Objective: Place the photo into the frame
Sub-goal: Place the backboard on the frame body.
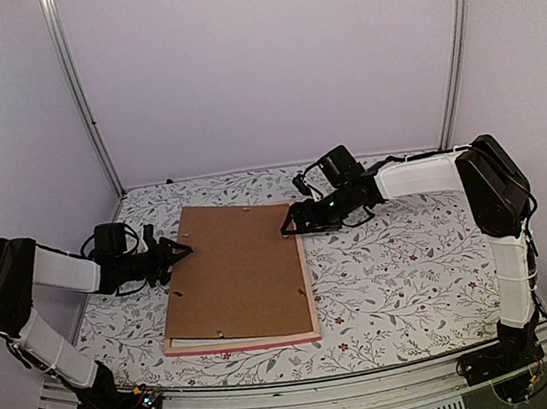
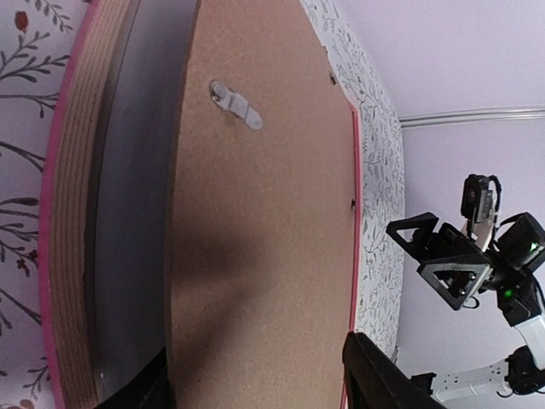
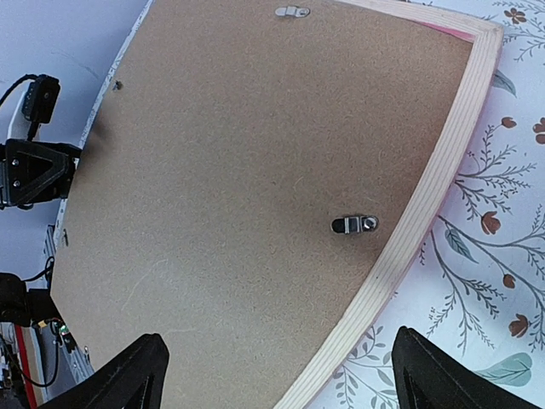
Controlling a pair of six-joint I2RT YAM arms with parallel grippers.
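The pink frame (image 1: 311, 295) lies face down on the table, its pale layered edge (image 2: 72, 213) close to the left wrist camera. The brown backing board (image 1: 237, 270) lies on it, slightly askew, and a dark gap shows under the board's left side (image 2: 128, 256). The photo is hidden. My left gripper (image 1: 177, 249) is at the board's left edge, open, its fingers either side of the board (image 2: 255, 358). My right gripper (image 1: 289, 228) hangs open above the frame's far right corner (image 3: 279, 334), holding nothing.
Small metal turn clips (image 3: 354, 224) (image 2: 237, 104) sit on the board. A white strip (image 1: 199, 342) shows under the board's near left corner. The floral tablecloth (image 1: 413, 267) covers the table, with walls on three sides.
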